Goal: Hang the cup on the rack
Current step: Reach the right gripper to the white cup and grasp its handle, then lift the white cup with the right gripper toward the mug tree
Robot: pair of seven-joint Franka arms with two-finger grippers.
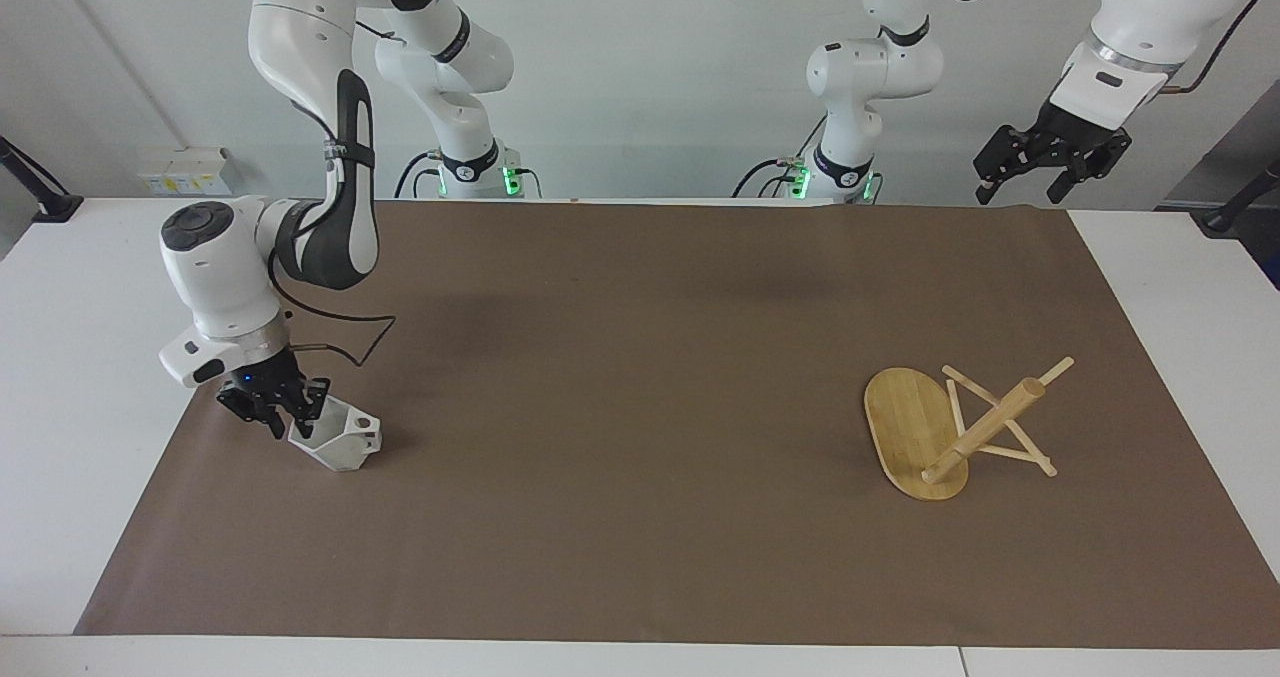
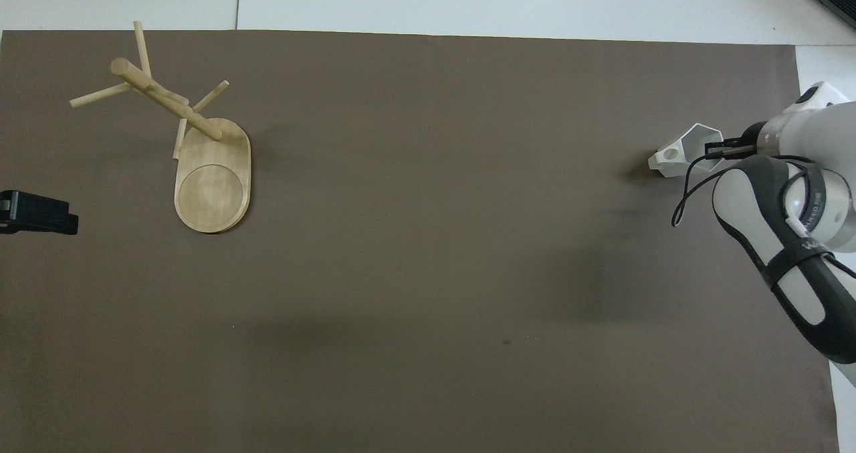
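The white faceted cup (image 1: 342, 444) sits on the brown mat toward the right arm's end of the table, with its handle pointing away from the gripper. It also shows in the overhead view (image 2: 683, 150). My right gripper (image 1: 288, 417) is low at the cup and closing on its rim wall; the overhead view shows it too (image 2: 715, 150). The bamboo rack (image 1: 985, 427) stands on its oval base toward the left arm's end of the table, also in the overhead view (image 2: 167, 102). My left gripper (image 1: 1022, 189) waits open, raised over the table's edge at the robots' end.
The brown mat (image 1: 640, 377) covers most of the white table. Small white boxes (image 1: 185, 169) sit at the table's corner by the right arm's base. The left gripper's tip (image 2: 39, 213) shows at the overhead view's edge.
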